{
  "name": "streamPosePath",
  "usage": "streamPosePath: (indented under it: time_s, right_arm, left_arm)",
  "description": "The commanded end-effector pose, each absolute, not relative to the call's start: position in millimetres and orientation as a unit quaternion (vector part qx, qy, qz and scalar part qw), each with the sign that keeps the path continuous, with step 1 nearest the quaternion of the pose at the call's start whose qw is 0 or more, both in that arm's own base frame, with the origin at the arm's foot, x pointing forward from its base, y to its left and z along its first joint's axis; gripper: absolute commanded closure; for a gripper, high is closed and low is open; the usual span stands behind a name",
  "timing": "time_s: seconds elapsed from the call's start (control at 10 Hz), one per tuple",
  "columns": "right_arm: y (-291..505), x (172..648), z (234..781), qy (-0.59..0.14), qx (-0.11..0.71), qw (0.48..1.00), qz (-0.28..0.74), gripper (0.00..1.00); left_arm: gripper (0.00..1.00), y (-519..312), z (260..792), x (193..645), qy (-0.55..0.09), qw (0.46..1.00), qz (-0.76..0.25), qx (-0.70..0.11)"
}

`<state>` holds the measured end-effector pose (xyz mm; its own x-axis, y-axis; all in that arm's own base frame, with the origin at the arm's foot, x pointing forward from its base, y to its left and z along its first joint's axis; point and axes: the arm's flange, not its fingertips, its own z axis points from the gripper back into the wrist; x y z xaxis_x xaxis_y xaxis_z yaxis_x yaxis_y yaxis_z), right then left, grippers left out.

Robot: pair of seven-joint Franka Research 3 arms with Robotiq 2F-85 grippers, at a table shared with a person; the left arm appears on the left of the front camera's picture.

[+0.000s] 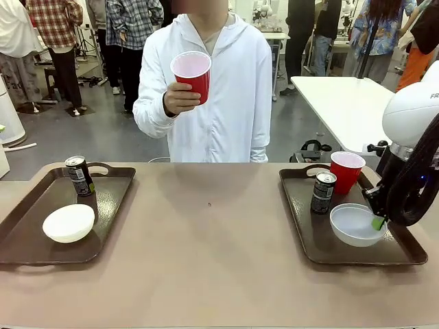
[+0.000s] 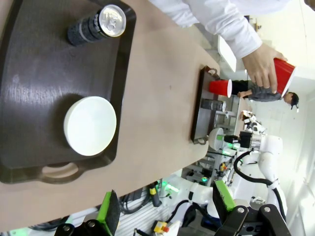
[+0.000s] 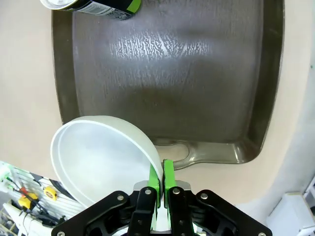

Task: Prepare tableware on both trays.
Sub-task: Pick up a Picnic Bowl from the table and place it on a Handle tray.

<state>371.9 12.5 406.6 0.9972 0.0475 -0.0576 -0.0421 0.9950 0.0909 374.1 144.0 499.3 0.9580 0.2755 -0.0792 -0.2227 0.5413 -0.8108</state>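
The left tray [image 1: 110, 199] holds a dark can [image 1: 79, 175] and a cream-white bowl [image 1: 68, 223]. The left wrist view looks down on that tray [image 2: 34, 73], its can [image 2: 96, 24] and bowl [image 2: 90, 126]. My left gripper [image 2: 166, 204] hangs open high up, off to the near side of them. On the right tray [image 1: 302, 226] stand a can [image 1: 323, 192] and a red cup [image 1: 346, 171]. My right gripper [image 1: 377, 221] is shut on the rim of the grey-white bowl [image 1: 355, 226]. In the right wrist view the pads [image 3: 169, 178] pinch the bowl [image 3: 98, 157] over the tray's [image 3: 172, 73] handle end. The person holds a second red cup [image 1: 191, 74].
The tan table [image 1: 206, 233] lies bare between the trays. The person in a white jacket [image 1: 226, 103] stands at the far edge. A white table [image 1: 343, 103] stands behind on the right, and other people farther back.
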Motion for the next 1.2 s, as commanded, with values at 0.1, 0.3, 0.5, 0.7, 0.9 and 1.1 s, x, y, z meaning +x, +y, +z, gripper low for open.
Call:
streamPosePath:
  time_s: [0.1, 0.3, 0.5, 0.7, 0.9, 1.1]
  right_arm:
    - [12.5, 371.9, 406.6, 0.03, 0.045, 0.998, 0.022, 0.95]
    - [14.1, 371.5, 407.4, 0.029, 0.045, 0.998, 0.025, 0.95]
    - [3.5, 395.8, 391.8, 0.035, 0.061, 0.997, 0.024, 0.95]
    - [-3.6, 416.4, 382.0, 0.033, 0.06, 0.998, 0.012, 0.95]
    - [-6.8, 432.3, 371.4, 0.037, 0.062, 0.997, 0.013, 0.95]
    - [-11.7, 446.0, 362.0, 0.032, 0.058, 0.998, 0.012, 0.95]
  left_arm:
    - [0.0, 146.8, 499.7, 372.6, -0.032, 0.876, 0.136, -0.461]
    - [0.0, 146.8, 499.7, 372.6, -0.032, 0.876, 0.136, -0.461]
    - [0.0, 146.8, 499.7, 372.6, -0.032, 0.876, 0.136, -0.461]
    - [0.0, 146.8, 499.7, 372.6, -0.032, 0.876, 0.136, -0.461]
    - [0.0, 146.8, 499.7, 372.6, -0.032, 0.876, 0.136, -0.461]
    - [0.0, 146.8, 499.7, 372.6, -0.032, 0.876, 0.136, -0.461]
